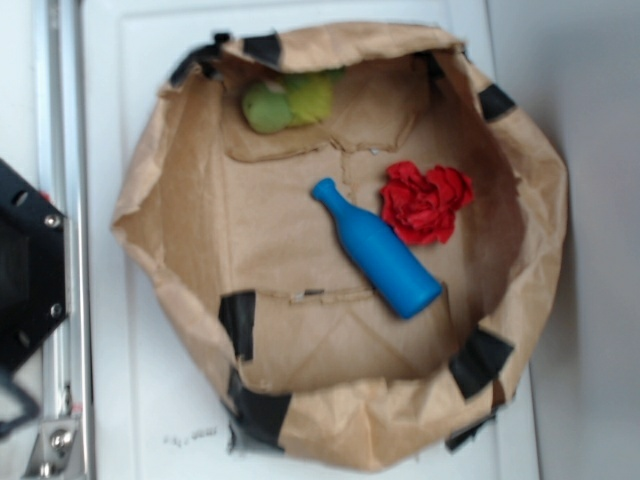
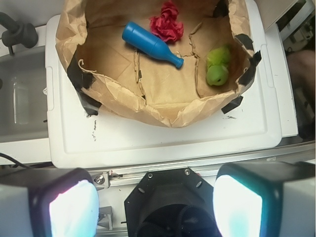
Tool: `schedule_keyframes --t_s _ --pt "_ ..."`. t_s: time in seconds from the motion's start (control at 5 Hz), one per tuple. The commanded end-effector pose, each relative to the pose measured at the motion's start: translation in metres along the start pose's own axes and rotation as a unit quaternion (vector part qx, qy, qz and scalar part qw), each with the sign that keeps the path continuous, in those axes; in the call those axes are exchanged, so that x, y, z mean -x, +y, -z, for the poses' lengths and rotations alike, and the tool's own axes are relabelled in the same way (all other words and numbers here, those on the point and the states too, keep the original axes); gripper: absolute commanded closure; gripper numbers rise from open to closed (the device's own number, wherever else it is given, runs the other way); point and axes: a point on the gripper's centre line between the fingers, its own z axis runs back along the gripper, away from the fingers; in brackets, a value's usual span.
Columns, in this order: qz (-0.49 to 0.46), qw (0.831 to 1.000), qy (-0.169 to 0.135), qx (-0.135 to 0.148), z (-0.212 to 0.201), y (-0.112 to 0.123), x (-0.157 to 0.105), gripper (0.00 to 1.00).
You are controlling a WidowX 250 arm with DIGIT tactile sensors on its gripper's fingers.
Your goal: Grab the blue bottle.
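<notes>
While the gripper [image 2: 155, 197] hangs back behind the white tray [image 2: 148, 143], jaws spread wide and holding nothing, everything it wants sits well ahead of it inside the crumpled paper bag [image 2: 148, 106]. Going left to right in the wrist view: the blue bottle [image 2: 150, 44] lies on its side on the bag's floor, fat base to the left, neck pointing right — then the red cloth [image 2: 168, 24] just beside its body, then the green toy [image 2: 217, 69] well apart near the right wall.

From where I stand, the bag's raised rim looks like the first trouble — a low approach could snag the paper and drag the whole nest, shifting the bottle. The bottle is smooth and round, so a pinch off-centre may squirt it sideways or set it rolling. And with the cloth so close, one finger could come down on fabric and grab that too.
</notes>
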Motion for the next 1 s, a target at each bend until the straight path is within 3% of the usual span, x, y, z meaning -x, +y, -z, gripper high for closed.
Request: schedule_keyframes --t_s 0.0,0.4,0.6,0.8 --pt "0.0 1.0 0.0 0.0 0.0 0.0 0.0 0.0" --pt "0.081 0.996 -0.037 0.002 0.0 0.004 -0.1 0.0" --pt "0.201 0.978 -0.039 0.036 0.021 -0.003 -0.135 0.0" --pt "0.324 0.945 -0.046 0.028 0.061 -0.007 -0.143 0.0"
